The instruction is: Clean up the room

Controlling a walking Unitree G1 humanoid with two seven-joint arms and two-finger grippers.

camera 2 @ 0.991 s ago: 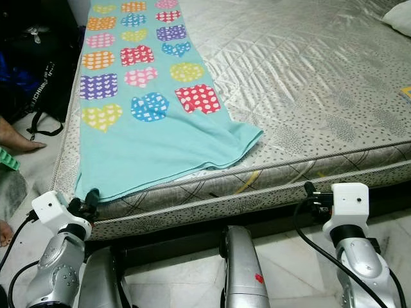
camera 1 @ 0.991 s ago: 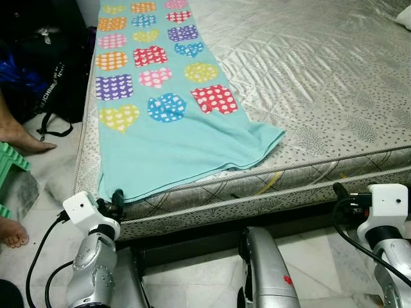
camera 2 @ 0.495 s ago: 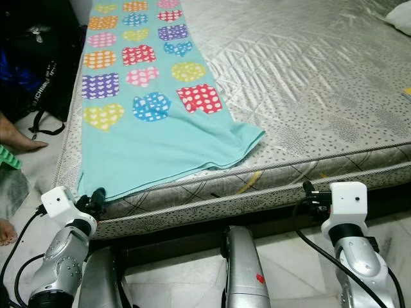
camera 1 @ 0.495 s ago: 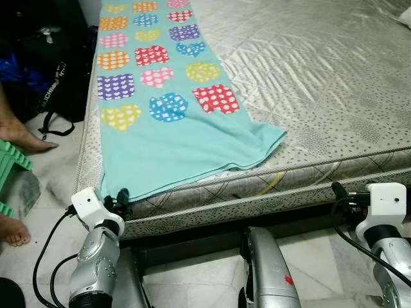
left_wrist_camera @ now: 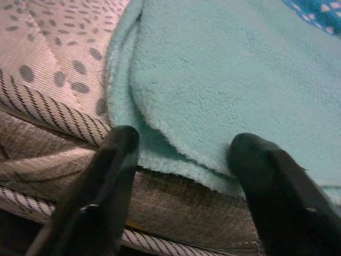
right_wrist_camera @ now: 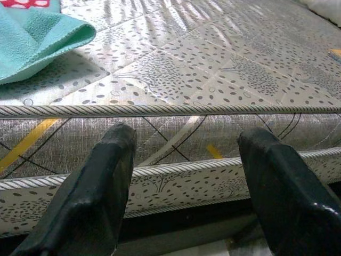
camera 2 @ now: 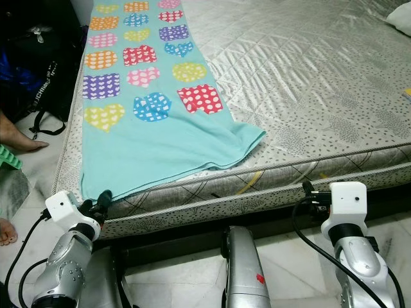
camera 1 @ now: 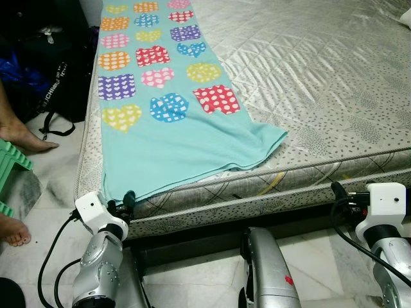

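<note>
Bed: bare grey quilted mattress (camera 1: 321, 83). Turquoise heart-print blanket (camera 1: 160, 109) lies flat along left edge, hem reaching mattress's near edge. White pillow at far right corner.

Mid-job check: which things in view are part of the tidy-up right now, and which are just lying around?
In play:
- teal heart-print blanket on the mattress
- left end effector, open at the blanket's near corner
- right end effector, open, facing the mattress side

Just lying about:
- black bag
- green stool
- a person's feet
</note>
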